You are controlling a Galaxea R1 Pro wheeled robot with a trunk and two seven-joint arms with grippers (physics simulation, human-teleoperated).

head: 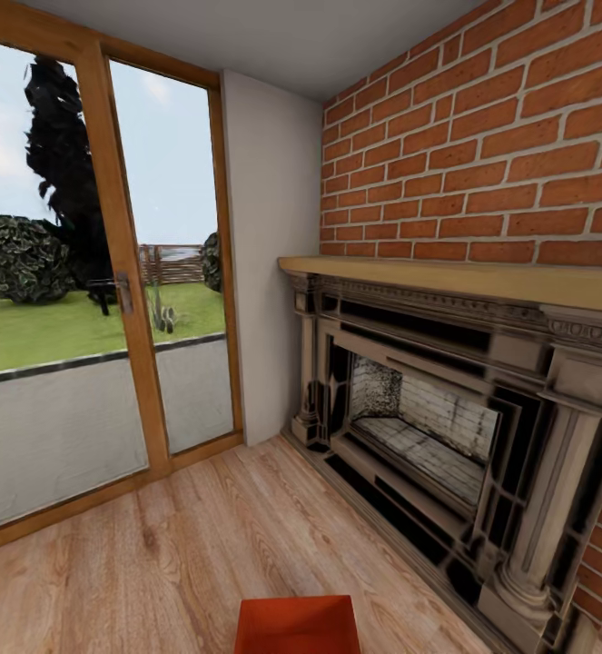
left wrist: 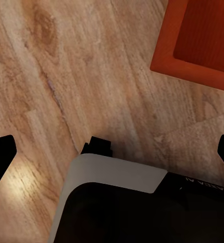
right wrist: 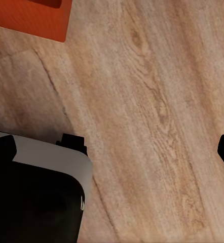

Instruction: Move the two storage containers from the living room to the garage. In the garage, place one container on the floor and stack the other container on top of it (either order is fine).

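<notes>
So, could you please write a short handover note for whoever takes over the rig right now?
Left claw: open and empty, hanging over the wood-plank floor.
Right claw: open and empty, also over the floor.
Things: one orange-red storage container sits on the living room floor just ahead of the robot, at the bottom edge of the head view; a corner of it shows in each wrist view. The fireplace is ahead to the right, the glass door to the left.
Done: nothing carried yet, as far as the pictures show.
Left: grasp this container, find the second, take both to the garage and stack them.
</notes>
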